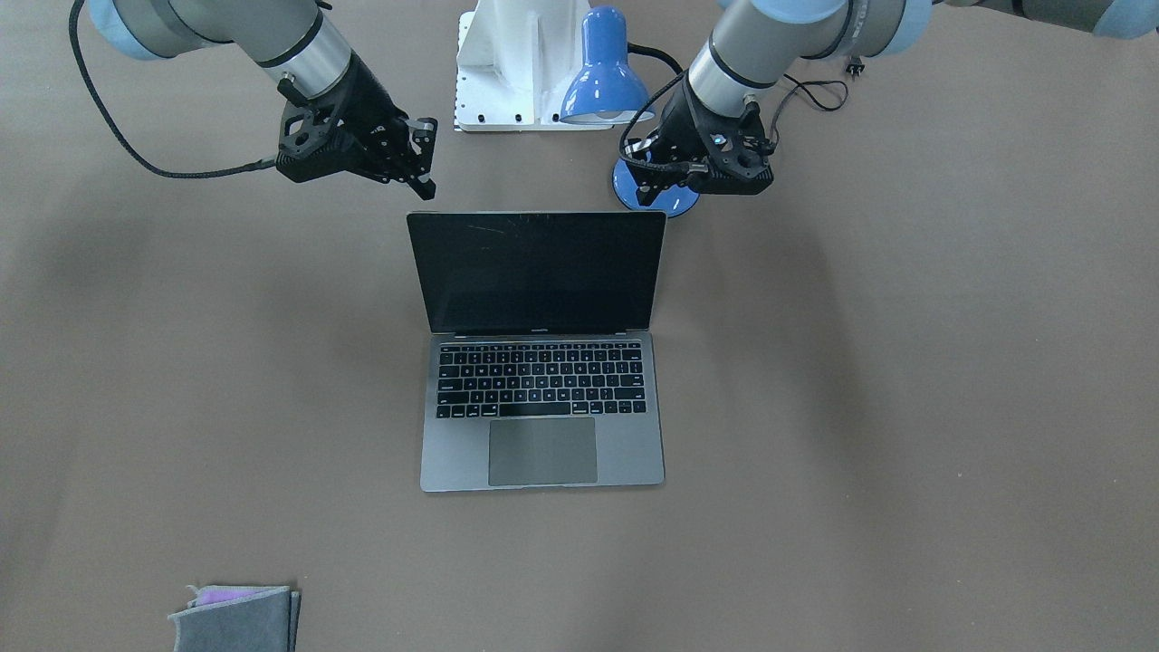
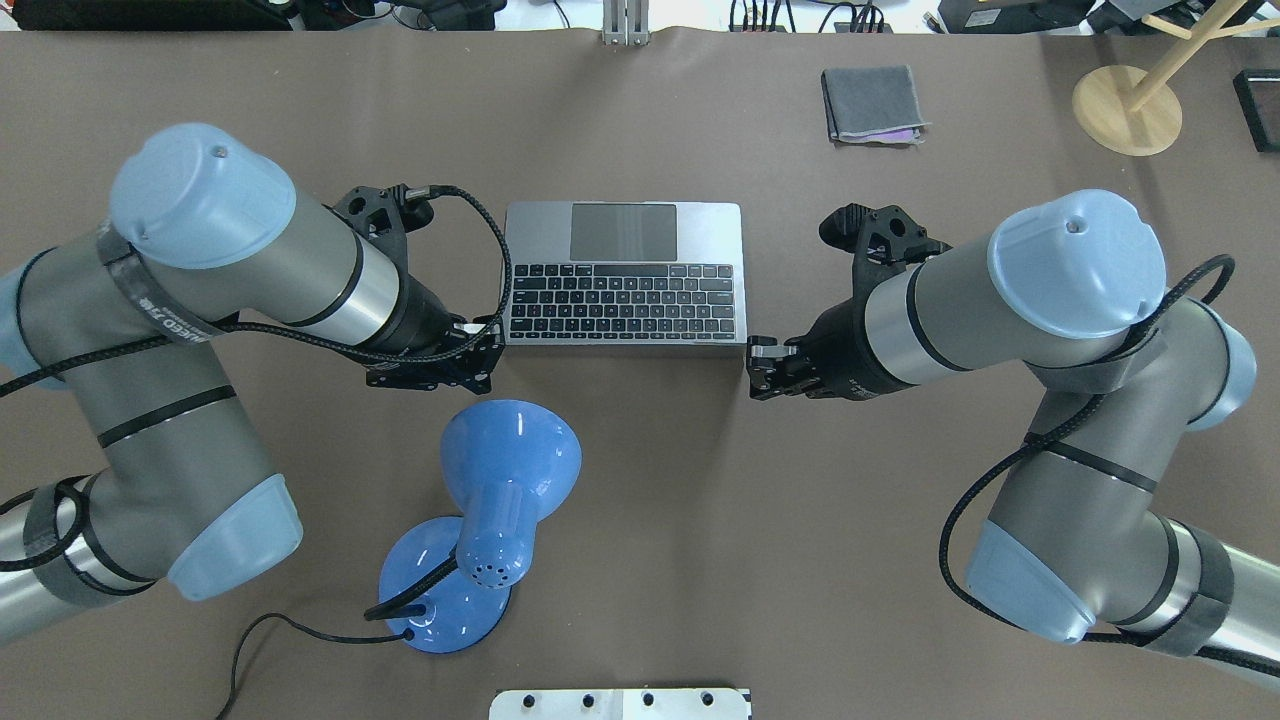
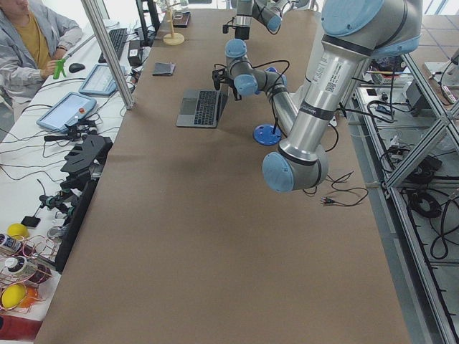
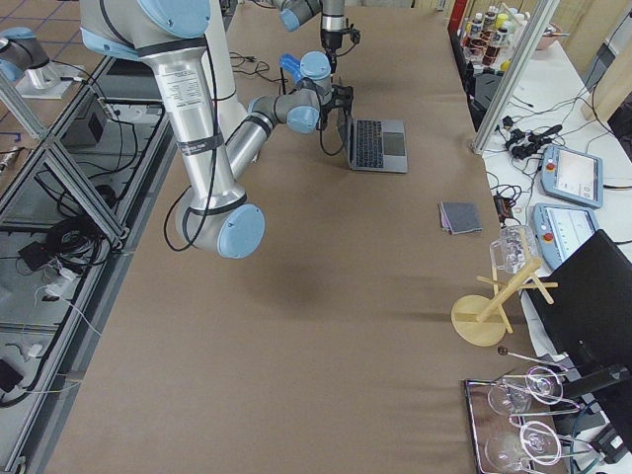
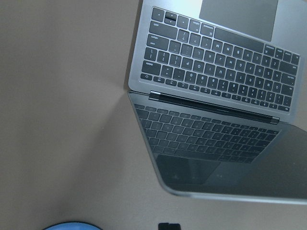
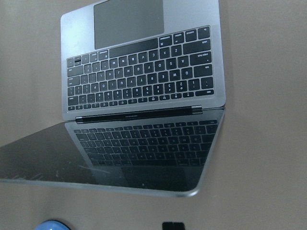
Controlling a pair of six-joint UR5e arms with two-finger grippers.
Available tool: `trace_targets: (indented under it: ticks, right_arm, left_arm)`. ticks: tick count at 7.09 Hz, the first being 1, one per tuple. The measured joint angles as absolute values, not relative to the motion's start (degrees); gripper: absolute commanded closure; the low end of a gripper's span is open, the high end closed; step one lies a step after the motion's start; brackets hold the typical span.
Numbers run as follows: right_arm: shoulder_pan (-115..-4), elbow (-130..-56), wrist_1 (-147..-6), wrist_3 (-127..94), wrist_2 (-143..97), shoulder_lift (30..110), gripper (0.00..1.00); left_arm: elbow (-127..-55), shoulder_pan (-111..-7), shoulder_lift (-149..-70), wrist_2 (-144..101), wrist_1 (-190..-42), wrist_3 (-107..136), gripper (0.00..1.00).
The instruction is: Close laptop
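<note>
Overhead exterior shows the laptop [image 2: 625,272] open mid-desk [image 2: 700,500], left pincer [image 2: 478,362] and right pincer [image 2: 765,365] flanking its raised screen, both fully shut.

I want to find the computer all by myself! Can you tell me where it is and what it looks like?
Look at the middle of the big brown table, between the two black grippers. The laptop sits there open, grey metal with black keys and a dark screen standing up. The blue lamp behind it is round and bright, and the grey pouch is soft cloth.
</note>
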State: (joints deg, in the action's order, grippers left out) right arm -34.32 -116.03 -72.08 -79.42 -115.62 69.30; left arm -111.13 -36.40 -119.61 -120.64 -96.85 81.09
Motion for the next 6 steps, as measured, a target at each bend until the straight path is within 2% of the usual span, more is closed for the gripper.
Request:
trace_targets:
  ticks: [3,6]
  right_arm:
    - [-35.4,-114.4,-75.9,-79.2,-113.8,65.6,1.0]
    - [-38.3,-108.9,-76.5,-79.1,-113.6,61.0,1.0]
  left_arm:
    - [-108.8,-37.8,-121.5,-119.1,-98.0,80.4,1.0]
    - [-104.0,-39.9,-123.2,-117.3,-101.6,79.0,1.0]
